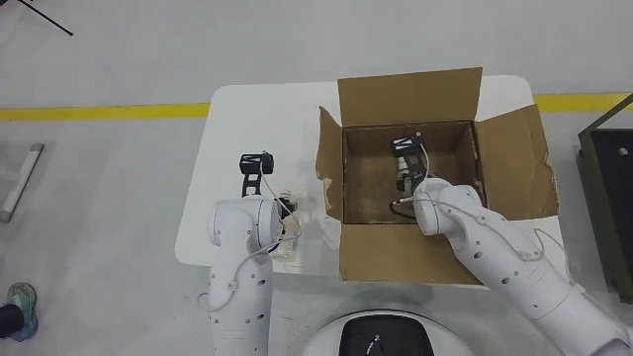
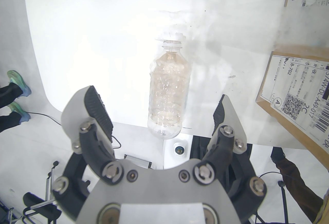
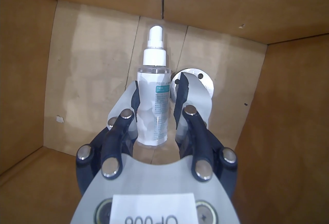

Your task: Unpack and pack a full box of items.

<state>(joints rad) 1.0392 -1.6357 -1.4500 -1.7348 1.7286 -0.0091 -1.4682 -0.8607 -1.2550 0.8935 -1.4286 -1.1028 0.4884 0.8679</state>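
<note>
An open cardboard box (image 1: 409,97) stands on the right half of the white table (image 1: 257,119). My right gripper (image 1: 404,170) is down inside it. Its fingers straddle a white spray bottle (image 3: 154,96) lying on the box floor (image 3: 90,68); the right gripper (image 3: 158,86) is open, one pad at the bottle's side and a narrow gap at the other. Left of the box, near the table's front edge, lies a clear plastic bottle (image 2: 168,91), cap pointing away from me. My left gripper (image 2: 158,103) hangs above it, wide open, a finger on each side, not touching.
A round silver disc (image 3: 198,78) lies on the box floor beside the right finger. The box's labelled side flap (image 2: 290,91) hangs out close to the clear bottle. A dark green cabinet (image 1: 605,198) stands off the table's right side.
</note>
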